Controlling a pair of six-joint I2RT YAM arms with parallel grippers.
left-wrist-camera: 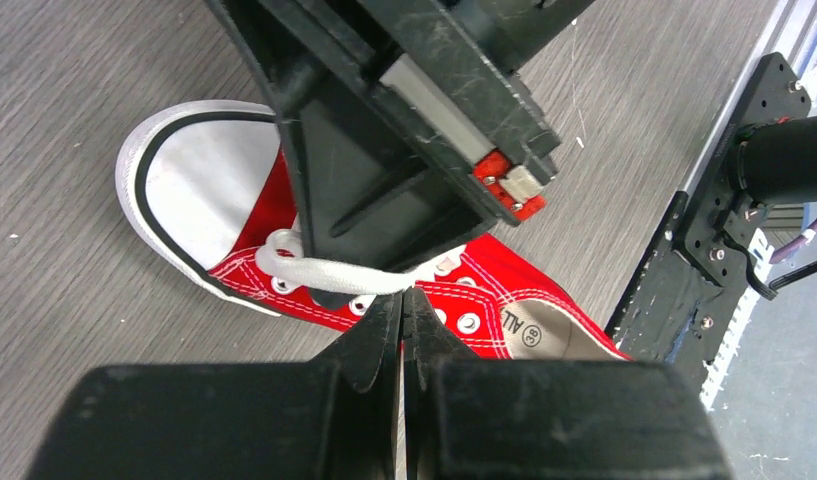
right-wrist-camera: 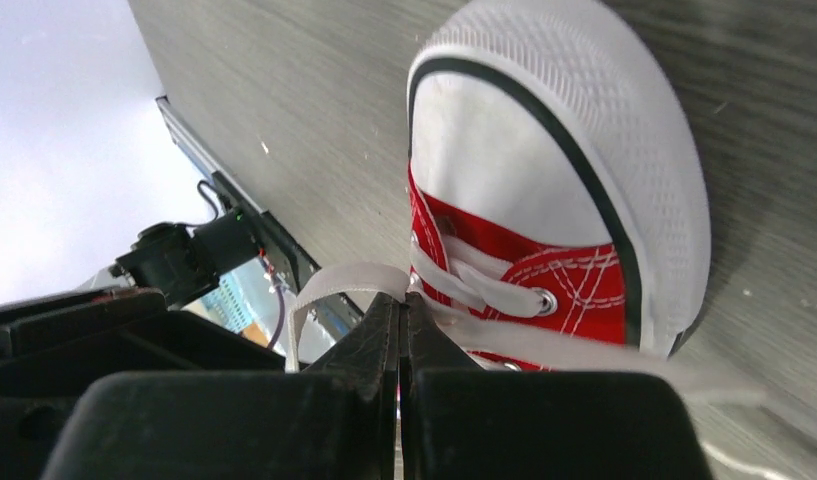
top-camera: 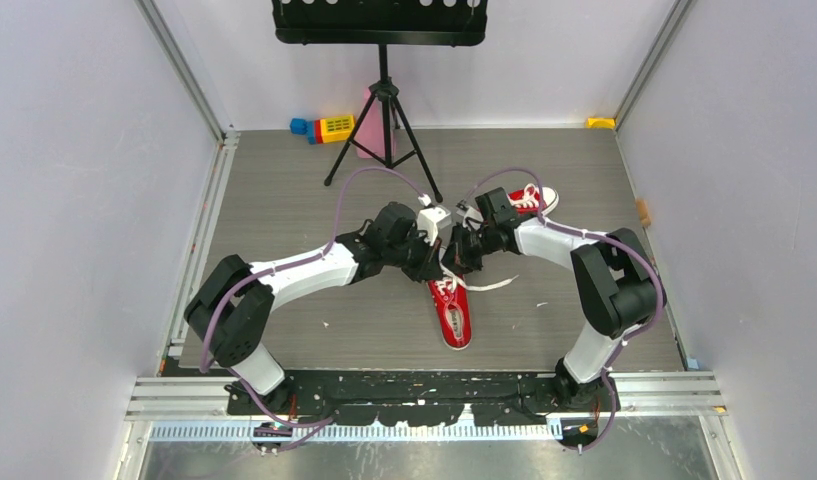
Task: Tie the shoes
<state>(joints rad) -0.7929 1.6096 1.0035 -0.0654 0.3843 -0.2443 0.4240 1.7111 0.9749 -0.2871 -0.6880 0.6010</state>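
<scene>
One red shoe [top-camera: 452, 318] with a white toe cap lies at mid-table, toe toward the back. The other shoe [top-camera: 530, 199] sits behind the right arm. Both grippers meet over the near shoe's lacing. In the left wrist view my left gripper [left-wrist-camera: 402, 293] is shut on a taut white lace [left-wrist-camera: 329, 272] that runs across the eyelets. My right gripper [right-wrist-camera: 399, 298] is shut on a loop of white lace [right-wrist-camera: 339, 283] just above the tongue of the shoe [right-wrist-camera: 559, 280]. From above, the left gripper [top-camera: 434, 262] and the right gripper [top-camera: 462, 258] nearly touch.
A black tripod stand [top-camera: 384, 130] rises at the back centre, with coloured blocks [top-camera: 324, 128] beside it. A yellow piece [top-camera: 601, 122] lies in the back right corner. A loose lace end [top-camera: 496, 285] trails right on the table. White walls close in both sides.
</scene>
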